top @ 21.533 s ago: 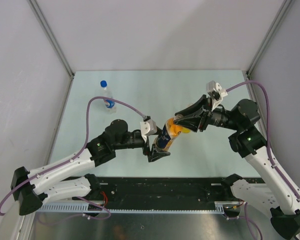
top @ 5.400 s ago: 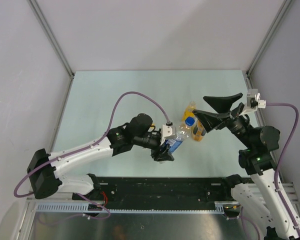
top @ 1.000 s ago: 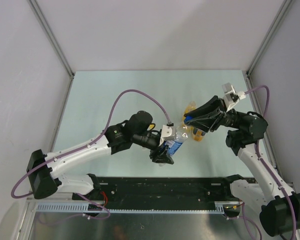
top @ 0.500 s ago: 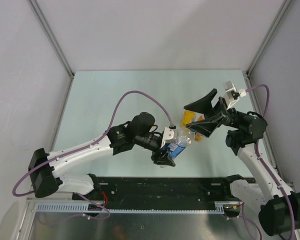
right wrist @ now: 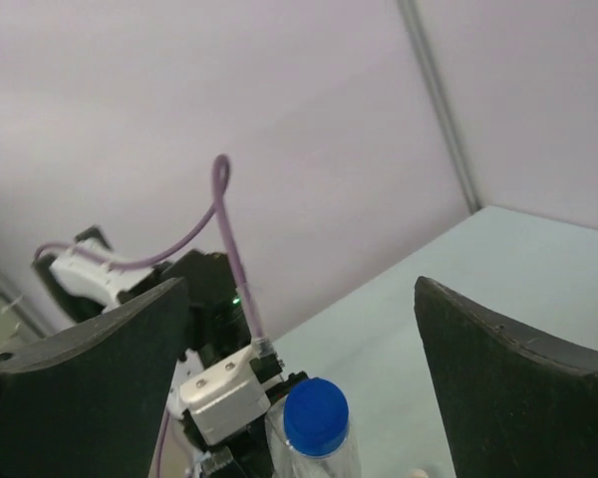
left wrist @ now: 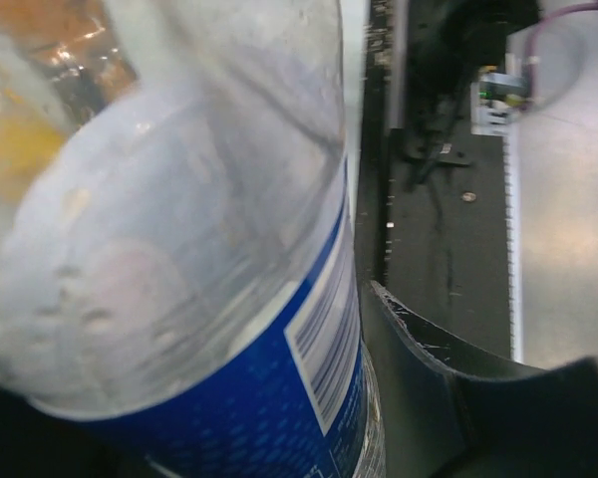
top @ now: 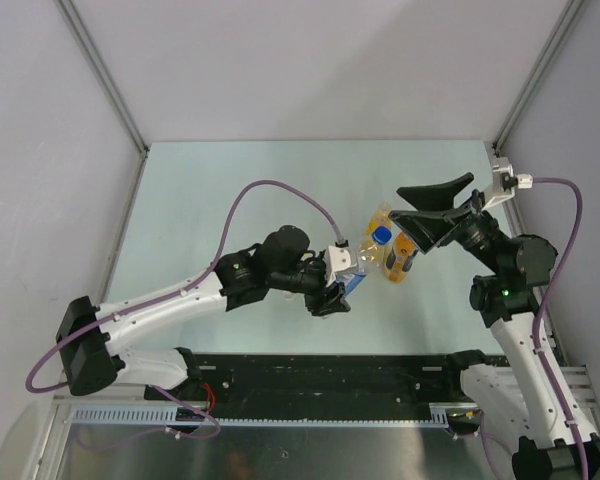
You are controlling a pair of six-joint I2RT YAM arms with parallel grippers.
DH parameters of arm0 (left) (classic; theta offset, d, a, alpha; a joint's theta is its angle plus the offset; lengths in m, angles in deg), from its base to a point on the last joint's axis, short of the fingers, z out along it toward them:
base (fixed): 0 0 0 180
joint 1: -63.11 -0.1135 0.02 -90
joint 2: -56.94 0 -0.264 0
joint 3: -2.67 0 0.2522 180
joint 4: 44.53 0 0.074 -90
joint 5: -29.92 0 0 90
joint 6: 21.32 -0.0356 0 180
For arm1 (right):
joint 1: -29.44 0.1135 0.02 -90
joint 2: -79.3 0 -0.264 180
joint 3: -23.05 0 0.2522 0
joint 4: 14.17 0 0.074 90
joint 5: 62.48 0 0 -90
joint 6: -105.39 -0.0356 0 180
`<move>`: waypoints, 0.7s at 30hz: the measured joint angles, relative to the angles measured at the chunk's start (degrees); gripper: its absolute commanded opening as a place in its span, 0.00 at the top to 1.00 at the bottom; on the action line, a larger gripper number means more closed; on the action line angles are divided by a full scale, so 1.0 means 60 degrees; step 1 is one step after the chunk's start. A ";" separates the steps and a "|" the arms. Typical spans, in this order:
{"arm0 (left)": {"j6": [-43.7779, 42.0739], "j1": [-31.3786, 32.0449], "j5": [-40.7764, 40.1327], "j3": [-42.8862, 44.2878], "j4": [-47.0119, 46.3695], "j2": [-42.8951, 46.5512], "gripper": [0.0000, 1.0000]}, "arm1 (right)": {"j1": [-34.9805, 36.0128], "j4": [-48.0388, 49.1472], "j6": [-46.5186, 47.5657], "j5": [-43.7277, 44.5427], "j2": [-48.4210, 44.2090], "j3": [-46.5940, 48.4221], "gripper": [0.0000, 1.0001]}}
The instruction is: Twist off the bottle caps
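Observation:
A clear water bottle with a blue label (top: 348, 276) is held tilted above the table, my left gripper (top: 332, 294) shut on its body. Its blue cap (top: 381, 234) sits on the neck. In the left wrist view the bottle (left wrist: 179, 219) fills the left and middle of the frame and only one finger (left wrist: 448, 383) shows beside the label. My right gripper (top: 405, 211) stands wide open just right of the cap, not touching it. From the right wrist the blue cap (right wrist: 315, 416) lies low between the spread fingers (right wrist: 90, 378). Yellow-orange bottles (top: 398, 264) lie behind, partly hidden.
The black rail (top: 330, 375) runs along the near table edge below the arms. Grey walls enclose the table on three sides, and a metal post (top: 528, 80) stands at the back right. A purple cable (top: 270, 190) loops over the left arm.
My right gripper was shut round the blue cap; it has opened wide and drawn back to the right. The cap stays on the bottle. The left gripper keeps its hold.

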 measured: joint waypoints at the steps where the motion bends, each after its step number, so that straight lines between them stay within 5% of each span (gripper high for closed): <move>1: 0.0033 0.0000 -0.0317 -0.0022 -0.0004 0.0000 0.67 | -0.0007 -0.0455 0.0153 0.0273 -0.0062 0.0069 0.01; 11: 0.0554 0.0018 -0.3821 -0.0084 0.0004 -0.0022 0.68 | 0.0393 -0.4131 0.1173 0.2630 0.0339 0.0827 0.01; 21: 0.1031 0.0565 -0.7938 -0.0069 0.0098 -0.0612 0.68 | 0.2025 -0.5821 0.1872 0.4302 0.1195 0.1399 0.06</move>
